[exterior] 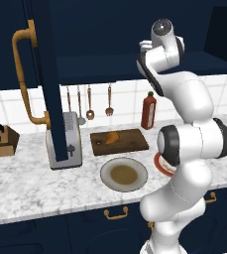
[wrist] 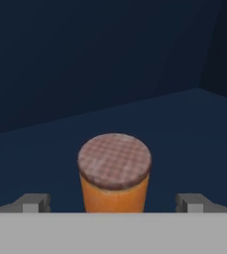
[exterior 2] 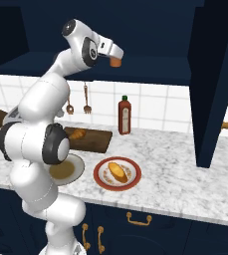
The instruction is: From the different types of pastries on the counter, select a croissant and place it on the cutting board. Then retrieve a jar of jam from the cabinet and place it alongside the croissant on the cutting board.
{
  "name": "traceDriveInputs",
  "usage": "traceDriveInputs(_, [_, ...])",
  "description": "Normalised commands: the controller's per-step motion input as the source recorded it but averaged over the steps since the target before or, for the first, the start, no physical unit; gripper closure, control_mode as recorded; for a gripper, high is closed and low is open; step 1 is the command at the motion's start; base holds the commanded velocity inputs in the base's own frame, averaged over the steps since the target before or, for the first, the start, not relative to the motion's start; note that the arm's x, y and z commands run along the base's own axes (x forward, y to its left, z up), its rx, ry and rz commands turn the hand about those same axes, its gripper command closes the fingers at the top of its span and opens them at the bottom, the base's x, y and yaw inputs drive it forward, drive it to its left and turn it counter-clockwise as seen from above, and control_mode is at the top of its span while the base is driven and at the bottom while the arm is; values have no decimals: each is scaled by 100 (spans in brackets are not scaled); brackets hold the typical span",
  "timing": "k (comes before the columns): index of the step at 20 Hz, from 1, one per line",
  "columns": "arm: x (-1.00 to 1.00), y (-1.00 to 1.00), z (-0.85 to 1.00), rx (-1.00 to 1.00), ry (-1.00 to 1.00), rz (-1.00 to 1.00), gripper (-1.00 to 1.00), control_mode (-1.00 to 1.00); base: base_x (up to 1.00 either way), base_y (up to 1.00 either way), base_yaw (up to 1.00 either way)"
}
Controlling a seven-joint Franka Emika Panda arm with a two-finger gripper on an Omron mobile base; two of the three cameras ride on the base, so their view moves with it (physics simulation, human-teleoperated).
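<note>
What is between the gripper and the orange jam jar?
Nothing visible. In the hand view the jar of jam stands upright on the cabinet shelf, right between the open gripper's two fingertips, with bare shelf around it.

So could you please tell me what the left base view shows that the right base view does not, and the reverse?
Left base view more fully: the silver toaster and the black knife block. Right base view alone: the longer yellow-orange pastry on its red-rimmed plate, and the short orange jar of jam at the open gripper. Both show the curved golden-brown croissant on the dark wooden cutting board, the round grey plate and the tall red bottle.
</note>
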Motion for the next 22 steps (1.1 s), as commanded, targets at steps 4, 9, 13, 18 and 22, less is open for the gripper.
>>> traceDriveInputs(4, [4, -11, 0, 1, 0, 3, -100, -100, 0, 0, 0])
traceDriveInputs(9, [7, 0, 0, 0, 0, 0, -100, -100, 0, 0, 0])
traceDriveInputs(13, [37, 0, -7, 0, 0, 0, -100, -100, 0, 0, 0])
traceDriveInputs(18, [25, 0, -9, 0, 0, 0, -100, -100, 0, 0, 0])
traceDriveInputs(22, [9, 0, -6, 0, 0, 0, 100, -100, 0, 0, 0])
